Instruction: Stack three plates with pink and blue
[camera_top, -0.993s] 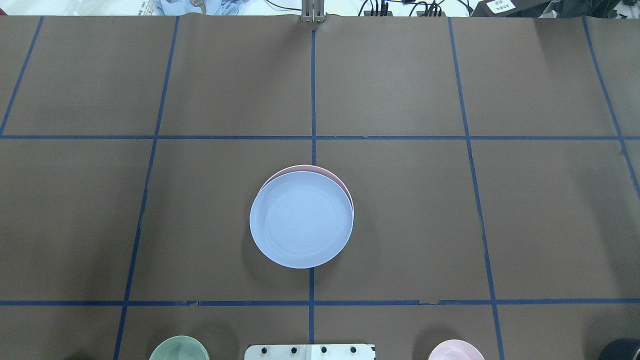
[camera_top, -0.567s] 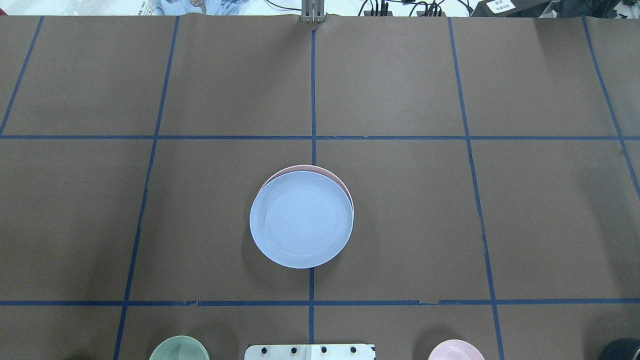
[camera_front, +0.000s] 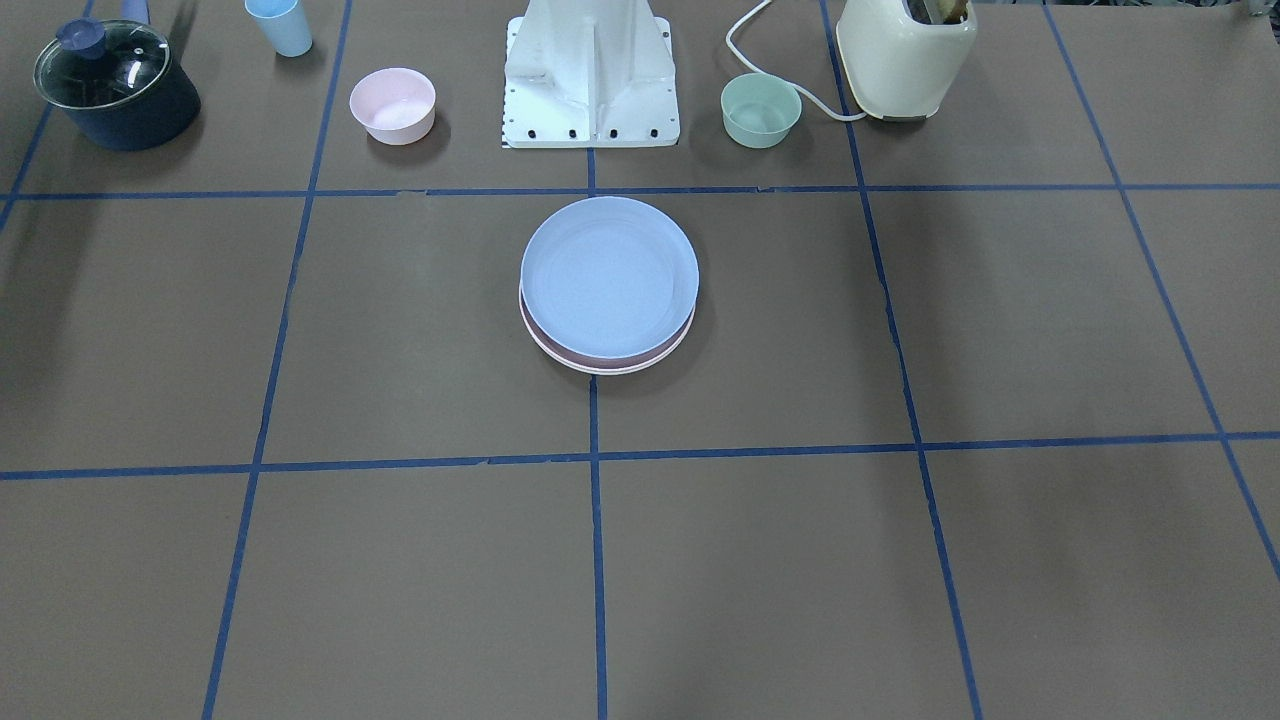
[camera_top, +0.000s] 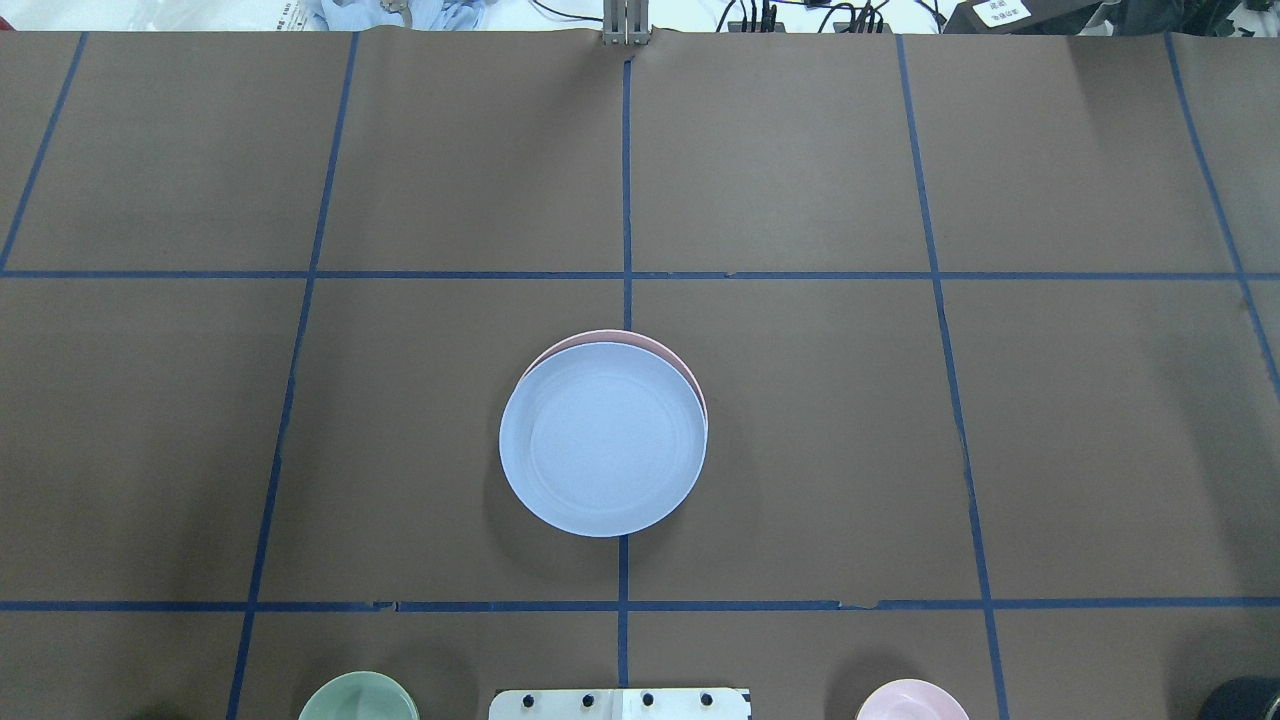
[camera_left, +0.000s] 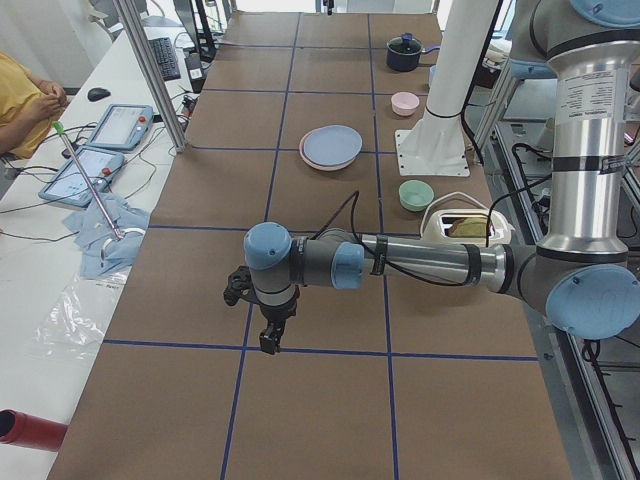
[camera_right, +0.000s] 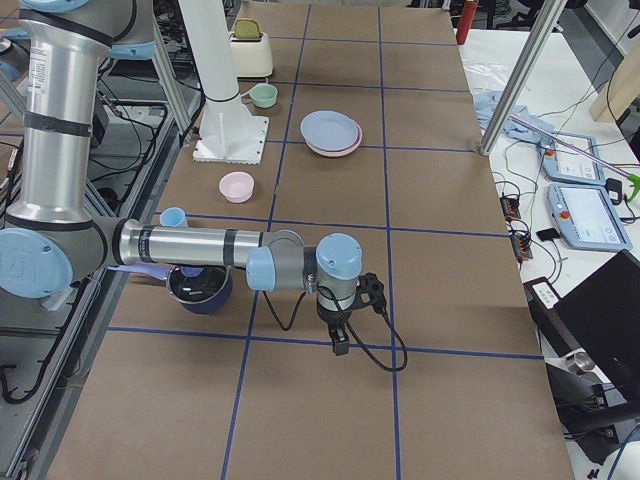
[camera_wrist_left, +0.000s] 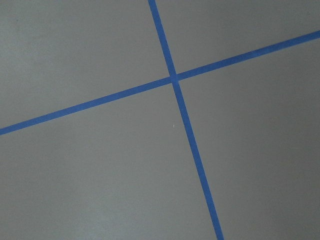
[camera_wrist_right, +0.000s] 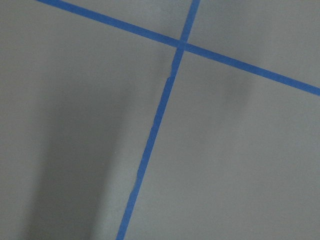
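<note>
— Fingers of left gripper (camera_left: 268, 343) and right gripper (camera_right: 339, 347): spreading or pinching?
— Cannot tell; both are hanging above the table (camera_top: 800, 450). Mid-table, the blue plate (camera_front: 609, 275) is sitting on the pink plate (camera_top: 605, 336).

Bare tabletop (camera_top: 900, 450) rings the centre plate stack (camera_top: 603, 440); mint bowl (camera_top: 358, 698), robot base (camera_top: 620, 704) and pink bowl (camera_top: 910, 700) line the bottom edge.

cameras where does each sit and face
Front-facing: across the brown table, facing the robot's white base mount; no arms.
Overhead: behind the robot, down on the light blue round matte plate; base edge only.
Exterior left: table's end; left pincer near.
Exterior right: opposite end; right pincer near.
Left wrist: down on a blue tape cross; no body.
Right wrist: likewise, a second blue tape cross.
Shared: all exterior views show the plate.
</note>
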